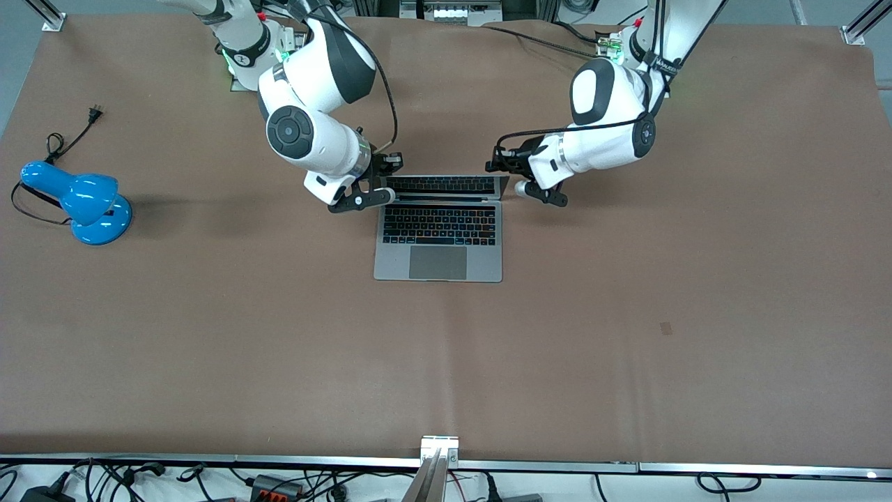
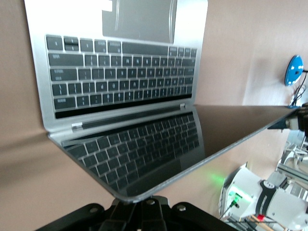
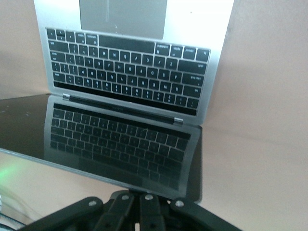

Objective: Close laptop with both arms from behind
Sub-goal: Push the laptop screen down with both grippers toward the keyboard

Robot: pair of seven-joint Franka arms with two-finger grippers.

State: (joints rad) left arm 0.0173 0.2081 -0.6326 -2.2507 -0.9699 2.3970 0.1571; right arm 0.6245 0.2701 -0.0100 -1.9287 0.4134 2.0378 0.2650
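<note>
The silver-grey laptop (image 1: 437, 240) lies open in the middle of the table, with its black keyboard and trackpad facing up. Its dark screen lid (image 1: 446, 186) stands open behind the keyboard and reflects the keys. My right gripper (image 1: 385, 180) is shut, and its fingertips touch the lid's top edge near the corner at the right arm's end. My left gripper (image 1: 503, 167) is shut and sits against the lid's other top corner. In the left wrist view the lid corner (image 2: 130, 195) rests on the closed gripper (image 2: 143, 204). In the right wrist view the lid edge (image 3: 144, 185) meets the closed gripper (image 3: 139, 198).
A blue desk lamp (image 1: 83, 202) lies toward the right arm's end of the table, and its black cord and plug (image 1: 94, 111) trail toward the robots' side. The table is covered with a brown mat (image 1: 446, 362).
</note>
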